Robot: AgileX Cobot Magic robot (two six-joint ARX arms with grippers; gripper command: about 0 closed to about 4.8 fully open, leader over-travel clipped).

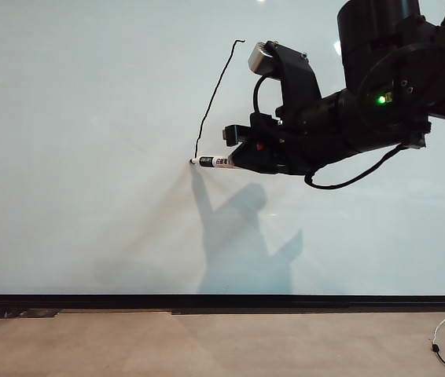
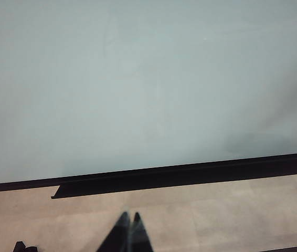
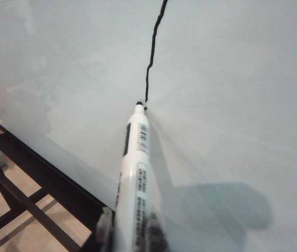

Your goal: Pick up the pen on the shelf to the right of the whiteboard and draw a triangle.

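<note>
- While the right gripper (image 1: 234,159) holds the pen (image 1: 212,162) clamped between its fingers, the pen points leftward in the exterior view, tip touching the whiteboard (image 1: 81,118).
- Left gripper (image 2: 129,231): parked low over the floor before the board; fingers pressed together, holding nothing.
- Right wrist view: pen barrel (image 3: 135,173) runs from the fingers up to the board, tip at the lower end of the black line (image 3: 154,52).
- Triangle (image 1: 215,98) status: one stroke only, slanting from an upper point down-left to the pen tip. Judgement: first side finished or nearly so; two sides remain.
- Next move, as I judge it: turn the corner here and draw the base across to the right, keeping tip pressure steady to avoid gaps.
- Room: wide bare board to the left and below the tip; black bottom edge strip (image 1: 222,300) lies well below. The arm itself occupies the board to the right, where the base should run.
</note>
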